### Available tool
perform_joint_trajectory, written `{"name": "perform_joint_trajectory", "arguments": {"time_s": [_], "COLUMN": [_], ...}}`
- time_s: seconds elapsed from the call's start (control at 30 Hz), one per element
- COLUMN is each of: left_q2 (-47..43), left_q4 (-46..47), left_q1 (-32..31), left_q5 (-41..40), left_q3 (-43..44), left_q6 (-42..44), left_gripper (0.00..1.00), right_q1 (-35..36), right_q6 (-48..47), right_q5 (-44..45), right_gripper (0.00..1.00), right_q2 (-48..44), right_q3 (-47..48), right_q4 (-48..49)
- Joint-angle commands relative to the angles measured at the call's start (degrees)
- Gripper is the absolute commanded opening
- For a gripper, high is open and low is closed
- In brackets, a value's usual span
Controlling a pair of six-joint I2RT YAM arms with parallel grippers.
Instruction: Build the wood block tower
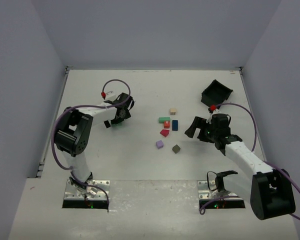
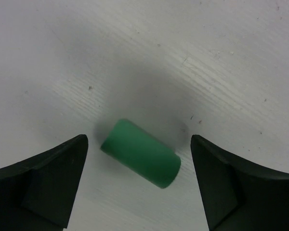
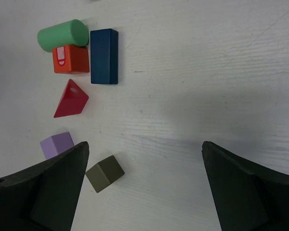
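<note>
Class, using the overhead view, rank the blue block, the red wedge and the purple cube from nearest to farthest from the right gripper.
1. Blue block, just left of the right gripper.
2. Red wedge, further left, mid-cluster.
3. Purple cube, at the cluster's near-left corner.

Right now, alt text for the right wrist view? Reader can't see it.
Six small wooden blocks lie unstacked on a white table, at left: a green cylinder, orange block and dark blue bar clustered, with a red wedge, purple cube and olive cube below. The right pincer, open, frames the bottom corners, holding nothing.
</note>
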Motion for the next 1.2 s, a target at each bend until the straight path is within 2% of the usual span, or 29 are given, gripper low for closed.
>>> {"name": "perform_joint_trajectory", "arguments": {"time_s": [0.0,0.13,0.2,0.9,1.17], "left_q2": [2.44,4.25,4.62,2.09,0.05], "left_q4": [3.96,4.2,4.22,6.95,7.06], "left_q1": [0.76,0.89,0.97,0.89,0.89], "left_q5": [-0.3,-0.02,0.43,3.08,3.63], "left_q3": [2.19,2.21,2.19,-2.11,-2.58], "left_q6": [-2.45,-2.47,-2.22,-1.86,-1.02], "left_gripper": [0.78,0.61,0.58,0.5,0.54], "right_q1": [0.33,0.33,0.42,0.69,1.38], "right_q6": [-0.62,-0.42,-0.42,-0.25,-1.55], "right_q5": [-0.18,-0.02,0.0,0.17,0.0], "right_gripper": [0.99,0.99,0.99,0.99,0.99], "right_q2": [-0.96,-0.87,-0.96,-0.96,-1.63], "right_q3": [1.58,1.58,1.58,1.4,1.58], "right_q4": [2.39,2.15,2.13,2.13,1.92]}}
